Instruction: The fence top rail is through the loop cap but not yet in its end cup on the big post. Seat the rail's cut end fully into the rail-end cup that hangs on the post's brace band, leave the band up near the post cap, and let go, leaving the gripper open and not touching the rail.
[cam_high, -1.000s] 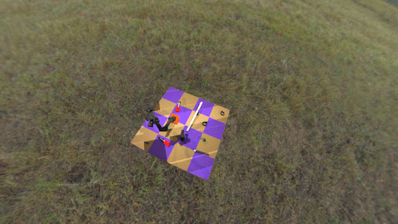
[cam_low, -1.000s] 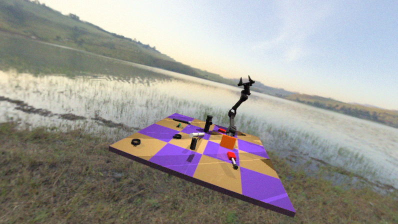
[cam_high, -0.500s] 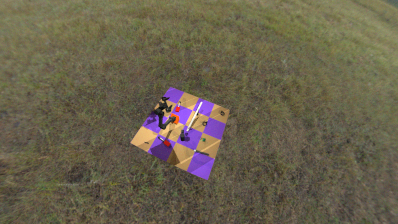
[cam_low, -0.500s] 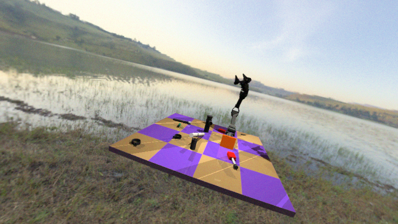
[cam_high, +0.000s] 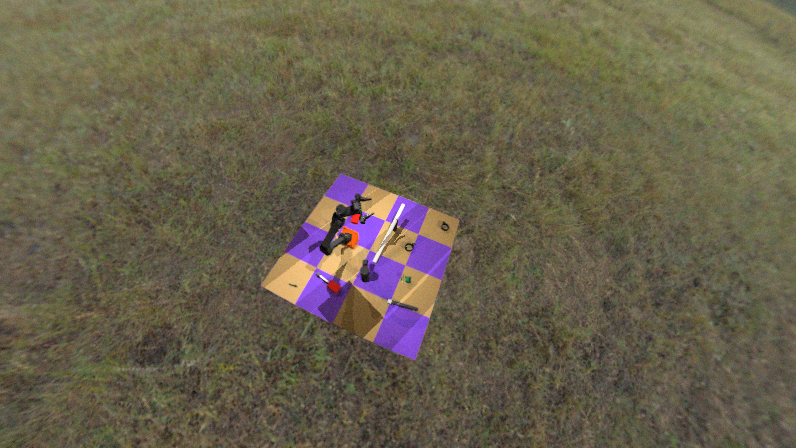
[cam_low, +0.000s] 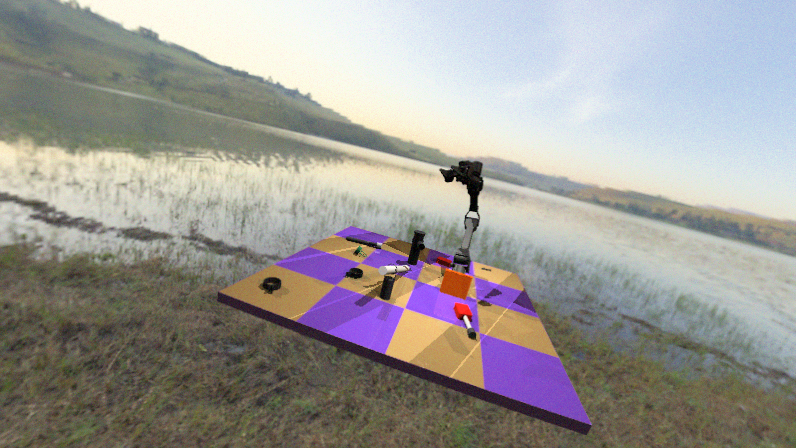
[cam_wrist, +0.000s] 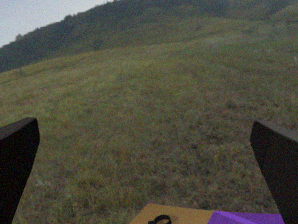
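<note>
The white top rail (cam_high: 388, 232) (cam_low: 394, 269) lies slanted across the middle of the checkered board (cam_high: 403, 339) (cam_low: 523, 384). It passes the short dark post with the loop cap (cam_low: 387, 287). The taller dark big post (cam_high: 364, 271) (cam_low: 416, 245) stands by the rail's other end. The views are too small to tell whether that end sits in the cup. My gripper (cam_high: 368, 198) (cam_low: 443, 173) (cam_wrist: 148, 131) is open and empty. It is held high above the board's far side, well clear of the rail. In the wrist view it looks out over the grass and one board corner.
An orange block (cam_high: 349, 236) (cam_low: 456, 282) stands by the arm's base. Two red-headed tools (cam_high: 333, 285) (cam_low: 462, 311) (cam_high: 355, 218) lie on the board. Black rings (cam_high: 444, 225) (cam_low: 271, 284) (cam_wrist: 160, 221) (cam_high: 409, 246) (cam_low: 353, 272), a black rod (cam_high: 402, 304) (cam_low: 363, 240) and a small green piece (cam_high: 406, 278) lie around.
</note>
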